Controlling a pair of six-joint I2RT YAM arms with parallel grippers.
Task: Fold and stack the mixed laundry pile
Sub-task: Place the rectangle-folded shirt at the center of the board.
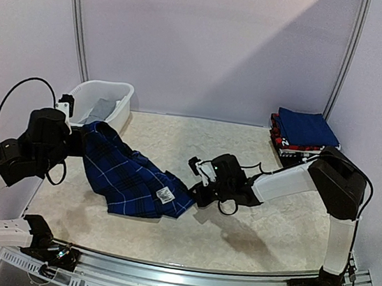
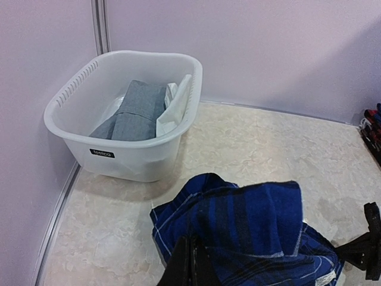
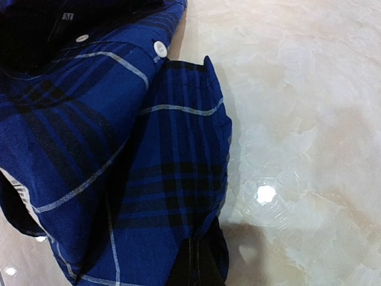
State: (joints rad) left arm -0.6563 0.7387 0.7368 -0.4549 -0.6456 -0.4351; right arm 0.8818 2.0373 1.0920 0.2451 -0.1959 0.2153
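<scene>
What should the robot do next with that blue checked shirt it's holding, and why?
Probably draw the two grippers apart, lifting slightly, to spread the plaid shirt. The left gripper holds one end raised near the basket, the right gripper is shut on the opposite edge down at the table, and the cloth between lies bunched, too crumpled to fold.

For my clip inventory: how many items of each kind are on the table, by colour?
blue plaid shirt: 1
grey garment: 1
white garment: 1
white basket: 1
folded stack: 1
Total: 5
</scene>
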